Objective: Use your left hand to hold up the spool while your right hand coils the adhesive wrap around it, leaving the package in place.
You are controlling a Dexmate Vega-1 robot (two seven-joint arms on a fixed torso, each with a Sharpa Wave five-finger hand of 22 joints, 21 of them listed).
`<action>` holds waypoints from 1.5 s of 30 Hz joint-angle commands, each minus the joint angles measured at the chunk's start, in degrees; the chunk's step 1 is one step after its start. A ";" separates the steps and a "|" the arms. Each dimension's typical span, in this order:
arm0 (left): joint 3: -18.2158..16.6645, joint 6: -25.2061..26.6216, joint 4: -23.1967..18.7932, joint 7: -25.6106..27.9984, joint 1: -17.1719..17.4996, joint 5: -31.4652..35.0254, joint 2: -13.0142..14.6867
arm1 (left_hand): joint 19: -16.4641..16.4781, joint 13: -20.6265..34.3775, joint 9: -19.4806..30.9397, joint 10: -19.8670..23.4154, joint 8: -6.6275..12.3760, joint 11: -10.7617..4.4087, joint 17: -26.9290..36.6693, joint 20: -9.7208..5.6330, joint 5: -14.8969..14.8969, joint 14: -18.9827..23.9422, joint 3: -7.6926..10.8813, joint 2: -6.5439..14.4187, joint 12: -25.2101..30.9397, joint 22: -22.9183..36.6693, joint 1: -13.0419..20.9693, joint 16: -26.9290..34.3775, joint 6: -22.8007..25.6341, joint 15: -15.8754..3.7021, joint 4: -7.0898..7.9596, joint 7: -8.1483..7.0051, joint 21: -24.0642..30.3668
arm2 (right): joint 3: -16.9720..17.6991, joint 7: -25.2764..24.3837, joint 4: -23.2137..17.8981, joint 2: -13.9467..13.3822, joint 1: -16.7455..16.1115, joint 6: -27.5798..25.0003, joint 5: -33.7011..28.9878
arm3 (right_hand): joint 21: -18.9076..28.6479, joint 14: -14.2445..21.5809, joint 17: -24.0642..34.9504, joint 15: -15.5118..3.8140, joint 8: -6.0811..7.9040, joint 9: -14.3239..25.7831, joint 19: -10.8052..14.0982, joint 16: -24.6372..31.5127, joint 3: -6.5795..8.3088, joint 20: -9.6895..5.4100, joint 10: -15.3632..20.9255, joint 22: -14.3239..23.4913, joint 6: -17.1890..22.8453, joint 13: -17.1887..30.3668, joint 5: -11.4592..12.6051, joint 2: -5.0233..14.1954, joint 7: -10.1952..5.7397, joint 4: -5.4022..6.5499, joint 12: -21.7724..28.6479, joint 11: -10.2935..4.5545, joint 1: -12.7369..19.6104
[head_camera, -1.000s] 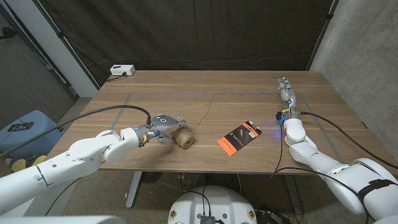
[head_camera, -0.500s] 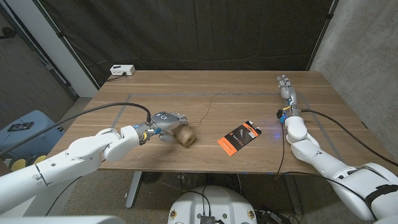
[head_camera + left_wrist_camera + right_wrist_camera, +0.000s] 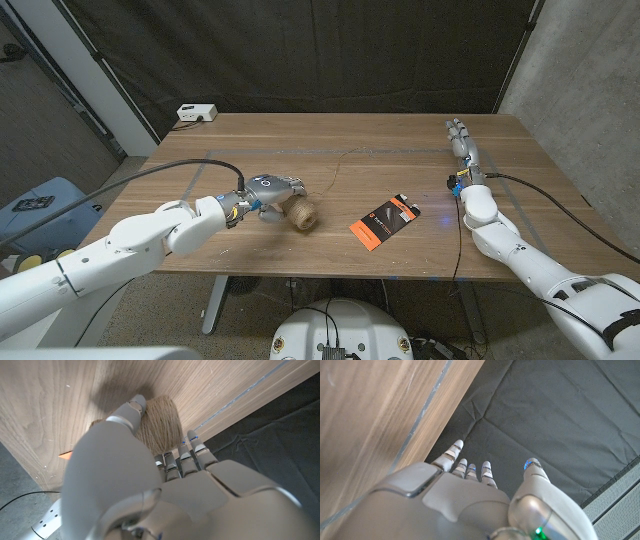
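The left hand (image 3: 272,189) grips the twine spool (image 3: 304,214) just above the bench (image 3: 400,160), fingers (image 3: 131,410) wrapped over it; the orange-and-black package (image 3: 383,219) lies beyond those fingers, its writing unreadable; the right hand (image 3: 462,142) holds nothing, fingers outstretched.
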 commanded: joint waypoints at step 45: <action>5.90 1.15 3.06 -6.30 -15.46 -1.18 -13.33 | -0.02 1.61 3.30 0.55 2.19 -0.16 0.31 0.02 0.43 0.12 -0.40 0.78 0.81 0.39 0.35 0.26 0.35 -0.20 0.43 -0.15 0.19 | -1.15 10.84 -9.03 -4.51 1.17 -10.24 0.97 | 0.16 0.81 -0.01 -0.33 0.38 0.33 0.68 0.21 0.65 -0.12 1.27 0.25 0.96 0.13 0.10 0.15 0.22 -0.63 0.66 -0.35 0.24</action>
